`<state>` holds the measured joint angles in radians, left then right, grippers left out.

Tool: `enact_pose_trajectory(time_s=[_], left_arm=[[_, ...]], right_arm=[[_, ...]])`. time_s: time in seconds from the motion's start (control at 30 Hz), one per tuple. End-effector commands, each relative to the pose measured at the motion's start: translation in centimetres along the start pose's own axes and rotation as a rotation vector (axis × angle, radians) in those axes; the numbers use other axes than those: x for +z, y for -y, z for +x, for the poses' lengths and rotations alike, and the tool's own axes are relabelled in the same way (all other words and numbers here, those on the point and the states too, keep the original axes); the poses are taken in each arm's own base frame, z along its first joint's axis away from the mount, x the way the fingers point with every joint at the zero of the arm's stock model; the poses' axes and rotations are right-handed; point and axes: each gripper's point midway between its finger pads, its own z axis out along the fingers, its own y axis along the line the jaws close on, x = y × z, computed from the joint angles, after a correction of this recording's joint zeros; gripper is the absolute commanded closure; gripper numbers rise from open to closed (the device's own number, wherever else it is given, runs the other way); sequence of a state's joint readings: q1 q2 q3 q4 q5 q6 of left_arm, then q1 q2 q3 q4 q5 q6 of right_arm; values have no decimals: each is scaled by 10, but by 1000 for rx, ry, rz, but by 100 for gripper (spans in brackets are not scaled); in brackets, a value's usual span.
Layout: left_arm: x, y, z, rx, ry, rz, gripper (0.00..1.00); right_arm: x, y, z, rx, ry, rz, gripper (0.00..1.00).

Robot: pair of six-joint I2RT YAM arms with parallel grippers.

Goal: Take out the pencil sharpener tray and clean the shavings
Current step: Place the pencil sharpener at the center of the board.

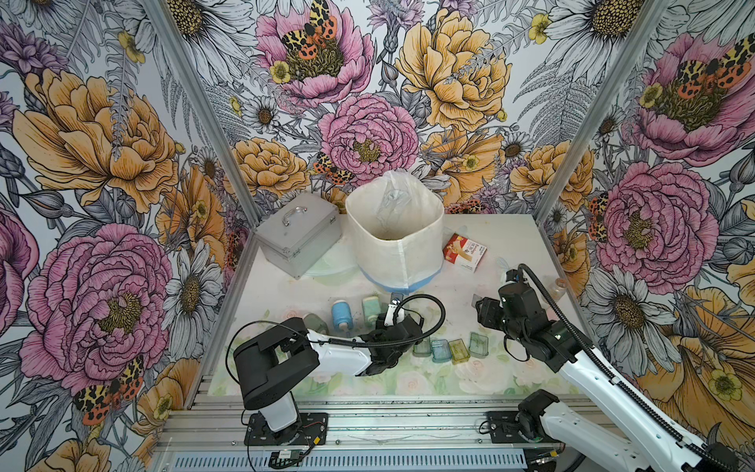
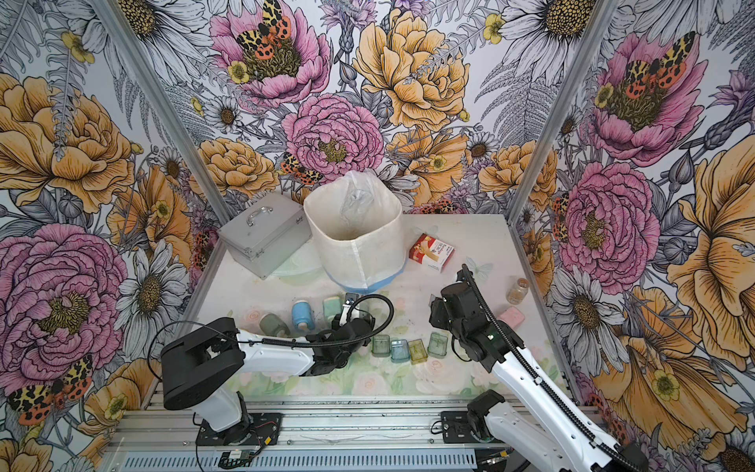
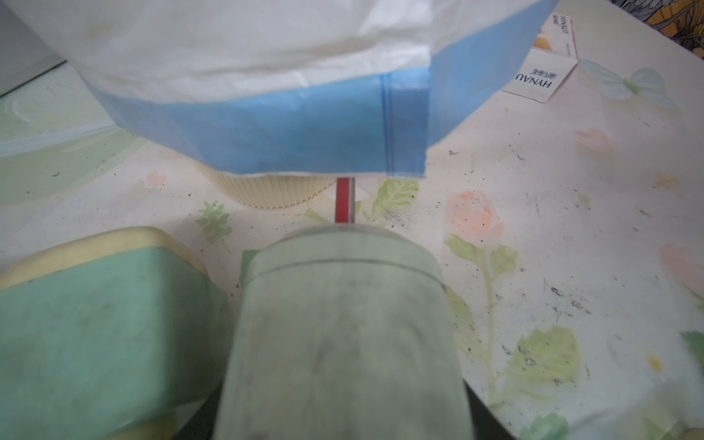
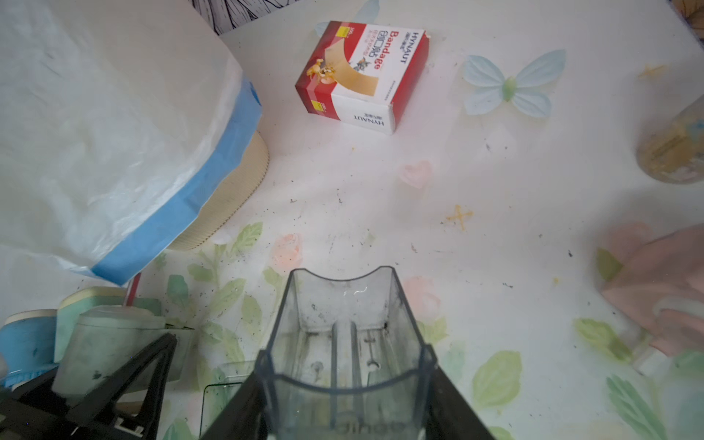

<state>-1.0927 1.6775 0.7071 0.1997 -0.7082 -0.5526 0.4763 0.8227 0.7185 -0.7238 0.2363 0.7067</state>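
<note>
Right gripper [image 4: 343,384] clamped on clear tray [image 4: 339,327]; tray interior in view, dark smudges inside. Left gripper [image 1: 395,307] closed around pale green sharpener [image 3: 343,324]; sits to left of right gripper, apart from it. Shavings [image 4: 338,198] lie as dark flecks on table [image 4: 495,190] ahead of both grippers. Lined bin [image 4: 114,133] ahead-left of tray, not touching; box [image 4: 362,76] further ahead.

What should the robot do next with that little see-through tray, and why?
Probably lower the clear tray to the table, away from the bag-lined bin, and let go of it. The right gripper already grips it, and only dark smudges cling inside, no heap of shavings to tip out.
</note>
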Motion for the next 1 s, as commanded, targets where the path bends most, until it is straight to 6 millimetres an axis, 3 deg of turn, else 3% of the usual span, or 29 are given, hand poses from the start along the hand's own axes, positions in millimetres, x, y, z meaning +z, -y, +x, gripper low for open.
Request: enact_pose_trajectory(time_s=[0.0,0.2,0.37,0.97], left_arm=[[4,6,-14,-79,36,13,85],[9,6,-12,-69,28,12,77],[11,9,-10,-50,20,18,56],[17,9,3,-49,-11,15,38]], right_arm=[[-2,19,-1,58,43,76,68],[4,39,16,66,-2,170,69],[9,48,30,95,-29,202,70],[18,68,61,121,-83,281,72]])
